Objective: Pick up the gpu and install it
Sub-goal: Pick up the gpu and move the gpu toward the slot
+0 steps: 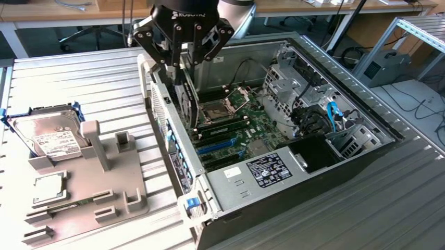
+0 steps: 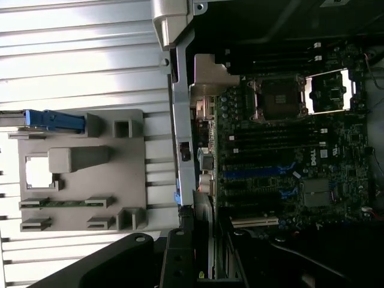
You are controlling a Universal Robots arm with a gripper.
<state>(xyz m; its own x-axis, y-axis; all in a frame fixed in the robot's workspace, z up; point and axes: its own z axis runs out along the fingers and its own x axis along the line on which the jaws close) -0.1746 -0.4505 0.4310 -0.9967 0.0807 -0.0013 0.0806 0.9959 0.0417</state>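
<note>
Gripping gpu (image 1: 186, 107) edge-down in clamped end effector (image 1: 182, 74), over open computer case (image 1: 313, 208); install step, likely needing alignment with blue slot (image 1: 219, 146) toward five o'clock.

From where I stand, the table (image 1: 76, 78) is ribbed aluminium, pale and dull with a soft sheen. The holder (image 1: 83, 192) on it looks like matt grey plastic. The hard drive (image 1: 49, 130) has a shiny metal lid and a white paper label (image 1: 56, 143). The computer case (image 1: 230, 182) is bare, smooth grey sheet metal inside. The motherboard (image 1: 243, 130) is green and slightly glossy, and one of its slots (image 1: 219, 146) is bright blue plastic. The gripper (image 1: 179, 67) is matt black, and the gpu (image 1: 186, 101) is a dark, dull board.
</note>
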